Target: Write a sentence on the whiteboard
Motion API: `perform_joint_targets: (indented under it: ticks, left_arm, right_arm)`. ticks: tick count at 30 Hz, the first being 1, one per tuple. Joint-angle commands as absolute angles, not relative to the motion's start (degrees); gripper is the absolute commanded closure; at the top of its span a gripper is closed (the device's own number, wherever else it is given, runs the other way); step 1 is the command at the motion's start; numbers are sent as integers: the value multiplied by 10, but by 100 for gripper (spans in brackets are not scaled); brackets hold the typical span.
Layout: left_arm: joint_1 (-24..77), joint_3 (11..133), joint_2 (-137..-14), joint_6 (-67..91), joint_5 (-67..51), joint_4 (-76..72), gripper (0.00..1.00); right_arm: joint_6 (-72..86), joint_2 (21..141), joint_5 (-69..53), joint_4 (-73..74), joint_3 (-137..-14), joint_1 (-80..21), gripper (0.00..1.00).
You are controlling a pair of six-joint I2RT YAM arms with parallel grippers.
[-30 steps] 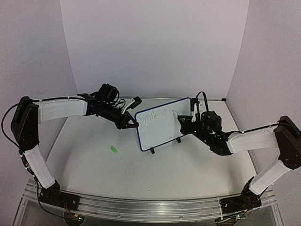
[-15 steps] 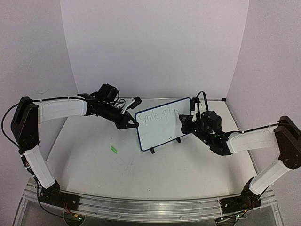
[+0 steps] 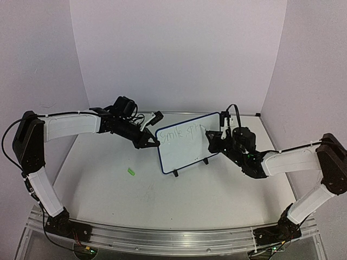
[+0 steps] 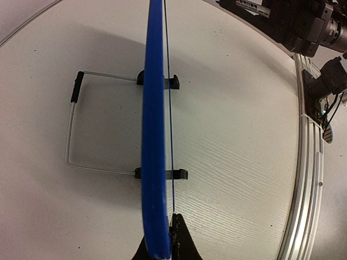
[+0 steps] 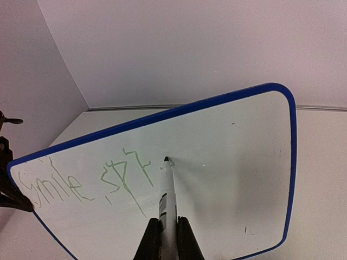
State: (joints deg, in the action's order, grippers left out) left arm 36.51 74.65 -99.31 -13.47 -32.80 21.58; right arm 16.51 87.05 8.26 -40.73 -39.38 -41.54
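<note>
The whiteboard (image 3: 187, 145) stands upright on two black feet mid-table. It fills the right wrist view (image 5: 227, 162) and shows edge-on in the left wrist view (image 4: 154, 135). Green writing (image 5: 81, 181) reads "Smile" and then "spr", all on one line; it also shows in the top view (image 3: 181, 131). My left gripper (image 3: 150, 142) is shut on the board's left edge (image 4: 157, 244). My right gripper (image 3: 212, 140) is shut on a white marker pen (image 5: 168, 200). The pen's tip touches the board just right of the last letter.
A small green cap (image 3: 130, 171) lies on the table left of the board. A thin wire stand (image 4: 73, 130) extends behind the board. White walls enclose the table at back and sides. A metal rail (image 3: 162, 238) runs along the near edge.
My right gripper has shifted slightly right along the board with the pen. The left arm and the board have not moved.
</note>
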Motion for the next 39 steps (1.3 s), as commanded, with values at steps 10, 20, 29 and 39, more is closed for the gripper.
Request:
perform_joint_targets:
  ticks: [10,20,29,39]
  left_arm:
    - [370,756,-1006,-154,-296,259,100]
    - [370,757,-1006,-155,-296,259,100]
    - [370,756,-1005,-155,-295,260,100]
    - [370,757,-1005,-155,-295,259,100]
  right_arm:
    - [177,877,67,-431,-389,-416,100]
    - [186,891,70,-431,-384,-416,100]
    - [188,893,93,-429,-380,-416,100]
    - [177,876,118,-422,-382,-416,100]
